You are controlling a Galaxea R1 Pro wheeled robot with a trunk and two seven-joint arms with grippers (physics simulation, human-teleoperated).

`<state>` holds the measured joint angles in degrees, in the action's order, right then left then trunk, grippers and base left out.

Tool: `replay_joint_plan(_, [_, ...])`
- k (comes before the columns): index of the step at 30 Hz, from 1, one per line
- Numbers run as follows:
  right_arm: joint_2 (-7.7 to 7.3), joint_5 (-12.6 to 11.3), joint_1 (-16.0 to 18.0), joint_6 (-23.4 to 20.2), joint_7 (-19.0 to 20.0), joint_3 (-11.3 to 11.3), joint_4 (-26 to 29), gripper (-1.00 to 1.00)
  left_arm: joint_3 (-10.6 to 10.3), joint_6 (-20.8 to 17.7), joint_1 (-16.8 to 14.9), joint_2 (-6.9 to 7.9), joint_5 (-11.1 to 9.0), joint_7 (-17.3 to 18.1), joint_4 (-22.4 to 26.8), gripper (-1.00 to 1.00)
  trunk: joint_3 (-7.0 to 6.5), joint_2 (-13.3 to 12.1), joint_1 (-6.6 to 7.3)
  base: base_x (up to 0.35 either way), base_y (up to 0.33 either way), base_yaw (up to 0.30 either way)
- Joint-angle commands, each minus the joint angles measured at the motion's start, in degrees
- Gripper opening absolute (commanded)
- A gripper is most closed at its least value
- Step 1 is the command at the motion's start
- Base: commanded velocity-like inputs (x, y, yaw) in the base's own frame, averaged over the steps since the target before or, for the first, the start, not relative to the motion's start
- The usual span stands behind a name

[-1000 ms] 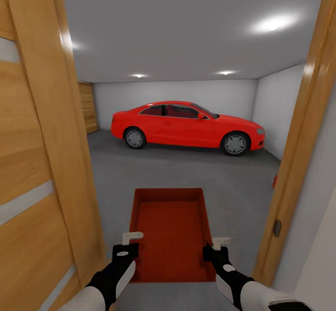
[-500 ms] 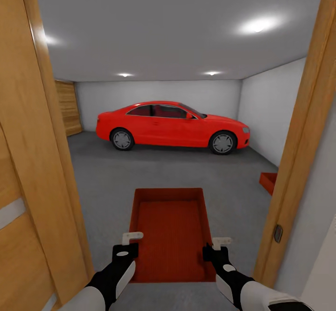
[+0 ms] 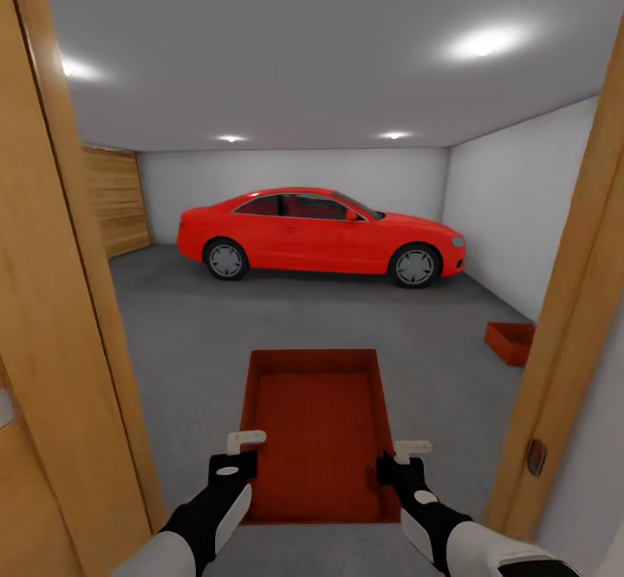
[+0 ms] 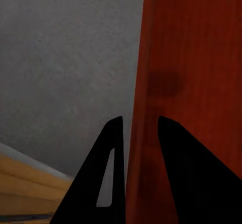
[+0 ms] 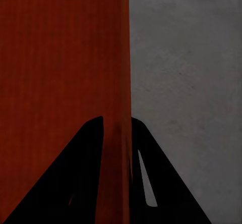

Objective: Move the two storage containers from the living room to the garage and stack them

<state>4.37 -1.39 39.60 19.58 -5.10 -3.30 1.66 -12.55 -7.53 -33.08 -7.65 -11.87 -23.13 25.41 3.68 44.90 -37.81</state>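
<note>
A red-orange open-topped storage container hangs in front of me, held by both arms at its side walls. My left gripper is shut on the container's left wall, one finger on each side of it. My right gripper is shut on the right wall in the same way. A second red-orange container sits on the dark grey garage floor at the right, near the white wall and partly hidden by the door frame. I stand in the garage doorway.
Wooden door frame posts stand close on the left and right. A red car is parked across the far end of the garage. A wood-panelled wall is at the far left. Open floor lies between me and the car.
The view has moved forward through the doorway: the frame posts have slid outward and the second container on the floor at the right has come into sight. Both grippers keep their hold.
</note>
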Motion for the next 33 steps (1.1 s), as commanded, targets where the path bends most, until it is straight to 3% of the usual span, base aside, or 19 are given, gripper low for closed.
replay_joint_plan(1, [0.02,-0.1,0.0,0.1,0.1,0.7,-0.2,-1.0,0.0,-0.3,-0.1,0.01,0.3,-0.5,1.0,-1.0,0.1,0.1,-0.05,0.312,0.0,0.0])
replay_joint_plan(33, [0.02,-0.1,0.0,0.2,0.1,0.7,-0.2,-1.0,0.0,-0.3,-0.1,0.01,0.3,-0.4,1.0,-1.0,0.1,0.1,-0.05,0.32,0.0,0.0])
